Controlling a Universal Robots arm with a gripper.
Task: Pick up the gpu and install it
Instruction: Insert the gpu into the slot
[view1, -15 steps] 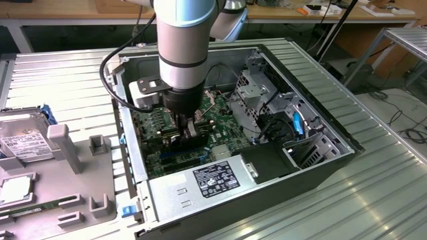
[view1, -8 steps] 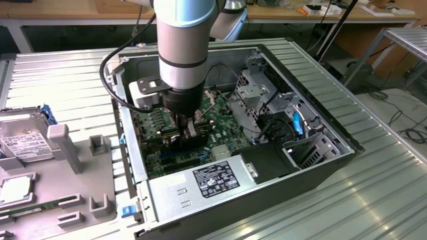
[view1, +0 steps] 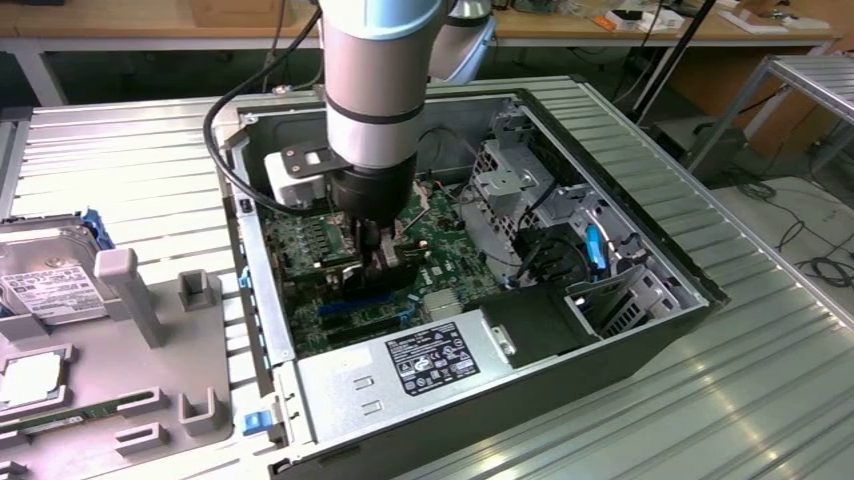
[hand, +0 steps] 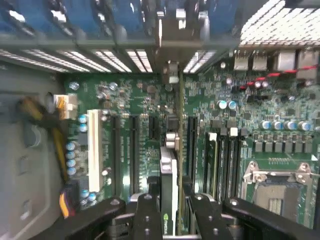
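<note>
Bright, even room light.
Glare streaks the ribbed table (view1: 774, 360) at the exterior view's right; the case (view1: 601, 375) interior lies shadowed.

Exterior high, oblique; wrist close behind tool (hand: 172, 199); shared: motherboard (view1: 451, 262).

A thick cylindrical arm (view1: 374, 80) in pale grey metal is seen above the jaws. It is topped by a light blue cap (view1: 400, 12) and ringed by a thin black band (view1: 376, 115). Nearer the jaws, the grey tube is followed by a narrower black wrist section (view1: 367, 195). A white boxy housing (view1: 296, 178) with a dark plate on it is mounted beside that section, and a black cable (view1: 210, 135) is looped out from it. The jaws are built of matte black fingers (hand: 146, 220) and slanted black link bars (hand: 250, 212), each studded with small round screw heads.
</note>
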